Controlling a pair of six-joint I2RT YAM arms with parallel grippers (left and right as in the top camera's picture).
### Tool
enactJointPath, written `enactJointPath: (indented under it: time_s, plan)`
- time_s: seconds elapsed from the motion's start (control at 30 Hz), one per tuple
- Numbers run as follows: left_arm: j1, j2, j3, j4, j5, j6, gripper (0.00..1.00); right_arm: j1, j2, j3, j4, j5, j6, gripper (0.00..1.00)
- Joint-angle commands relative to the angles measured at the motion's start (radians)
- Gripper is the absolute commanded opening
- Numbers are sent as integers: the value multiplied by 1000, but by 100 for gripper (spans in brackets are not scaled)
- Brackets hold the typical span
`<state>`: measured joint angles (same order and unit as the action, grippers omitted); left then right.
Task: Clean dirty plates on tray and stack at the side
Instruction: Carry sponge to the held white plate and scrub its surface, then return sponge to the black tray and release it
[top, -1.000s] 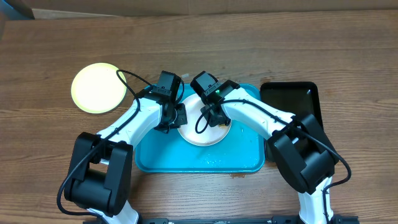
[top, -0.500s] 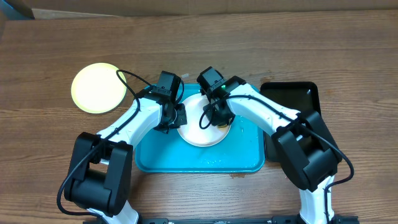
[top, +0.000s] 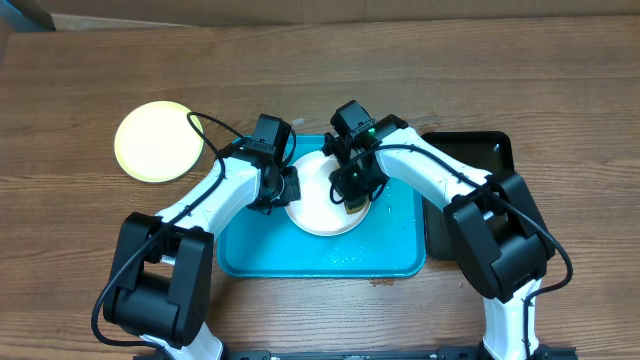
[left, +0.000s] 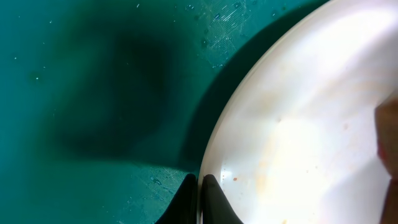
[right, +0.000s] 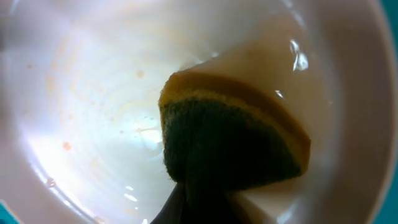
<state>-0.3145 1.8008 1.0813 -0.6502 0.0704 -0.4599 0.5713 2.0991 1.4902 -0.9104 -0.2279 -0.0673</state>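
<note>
Mid-frame on your wooden counter (top: 560, 80), the smooth turquoise tray (top: 390, 250) holds a glossy round white plate (top: 315, 205), faintly orange-specked. Your left fingers (left: 200, 186) pinch its left rim, nearly closed. Your right fingers (right: 186, 199) clamp a yellow, green-faced sponge (right: 230, 143) onto its right side.

A brown wooden table (top: 560, 90) fills the overhead view, its grain running side to side. A paler tan strip (top: 400, 18) borders it at 12 o'clock.
</note>
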Motion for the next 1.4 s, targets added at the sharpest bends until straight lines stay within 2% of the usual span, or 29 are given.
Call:
enactJointPath:
  time_s: [0.0,0.27,0.37,0.5,0.7,0.93,1.1,1.2,1.33,1.37]
  plan:
    - [-6,11,-13,1,0,15,4,16,26,3,-6,-120,-20,4]
    - [-6,11,-13,1,0,15,4,-39,26,58,64,-445,-19,4]
    - [-6,11,-13,0,0,16,4,-79,26,124,50,-473,-15,4]
    - [-6,11,-13,-4,-3,19,4,-149,18,230,-63,-468,-18,4]
    - [-6,11,-13,-3,-3,19,4,-293,-6,346,-306,-311,-19,4]
    - [-7,11,-13,-3,-2,19,5,-473,-16,330,-484,-95,-8,4]
    - [-6,11,-13,0,0,19,5,-546,-16,257,-467,44,34,4]
    - [-6,11,-13,0,0,19,5,-562,-16,194,-415,159,89,4]
    - [-6,11,-13,1,0,19,5,-561,-16,112,-314,199,90,4]
    - [-6,11,-13,1,0,19,6,-559,-16,98,-296,198,90,12]
